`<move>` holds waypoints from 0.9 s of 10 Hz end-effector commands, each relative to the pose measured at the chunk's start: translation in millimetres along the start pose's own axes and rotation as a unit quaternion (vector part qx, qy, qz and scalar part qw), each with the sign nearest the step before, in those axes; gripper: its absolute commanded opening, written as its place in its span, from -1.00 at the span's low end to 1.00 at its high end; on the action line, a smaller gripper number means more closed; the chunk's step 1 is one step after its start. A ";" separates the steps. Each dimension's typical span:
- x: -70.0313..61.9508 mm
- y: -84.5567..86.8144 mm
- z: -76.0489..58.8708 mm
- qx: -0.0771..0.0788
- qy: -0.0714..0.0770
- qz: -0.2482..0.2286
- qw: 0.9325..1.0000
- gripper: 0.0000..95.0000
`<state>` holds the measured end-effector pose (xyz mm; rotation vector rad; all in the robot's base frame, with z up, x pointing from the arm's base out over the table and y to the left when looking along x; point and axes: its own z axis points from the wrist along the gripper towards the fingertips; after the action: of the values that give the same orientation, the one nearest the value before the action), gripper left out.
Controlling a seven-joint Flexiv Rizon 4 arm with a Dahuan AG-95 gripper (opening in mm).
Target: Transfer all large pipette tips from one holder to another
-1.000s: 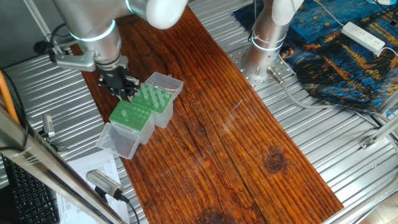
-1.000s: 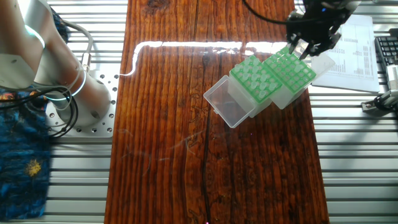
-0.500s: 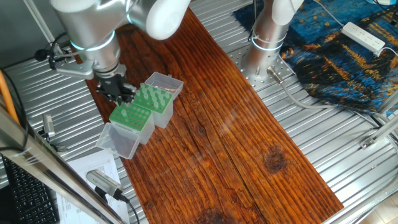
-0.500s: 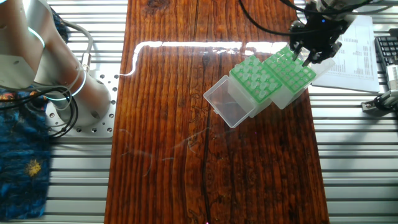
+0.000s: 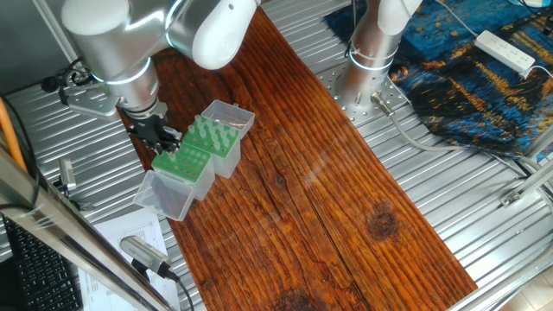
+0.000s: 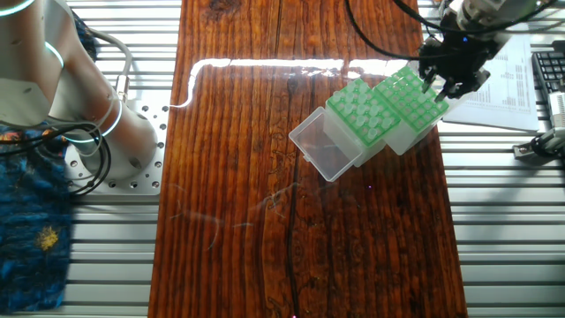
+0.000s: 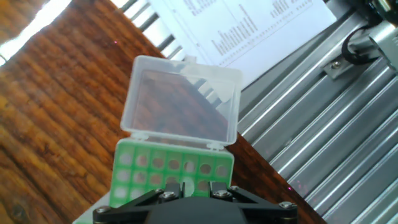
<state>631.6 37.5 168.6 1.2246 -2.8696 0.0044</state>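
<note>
Two green holders stand side by side on the wooden board, each with its clear lid folded open. One holder (image 5: 214, 136) (image 6: 359, 110) carries rows of pale large pipette tips (image 6: 364, 106). My gripper (image 5: 162, 138) (image 6: 450, 81) hangs over the outer end of the other holder (image 5: 183, 161) (image 6: 410, 99), on the side towards the paper. From the hand view I look down on that holder (image 7: 155, 171), which shows mostly open holes, with its lid (image 7: 180, 102) beyond. The gripper (image 7: 186, 186) is half open with nothing between its fingers.
A printed sheet (image 7: 249, 25) (image 6: 499, 66) lies on the ribbed metal table beside the board, and a keyboard (image 6: 549, 75) sits past it. The arm's base (image 5: 371, 52) stands at the far side, next to a blue cloth (image 5: 471, 78) and a power strip (image 5: 505, 50).
The gripper has moved lower and a little sideways over the outer end of the holder with mostly open holes, near the paper. The holders and lids have stayed in place.
</note>
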 end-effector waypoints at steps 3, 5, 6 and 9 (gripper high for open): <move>6.1 7.1 6.0 -0.016 -0.010 0.026 0.999 -0.20; 4.9 9.3 8.7 -0.016 -0.010 0.035 0.999 -0.20; 3.1 10.1 10.1 -0.015 -0.009 0.039 0.999 -0.60; 0.7 10.7 15.2 -0.011 -0.006 0.038 0.999 -0.60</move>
<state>623.6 44.3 152.5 1.1150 -2.9154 -0.0332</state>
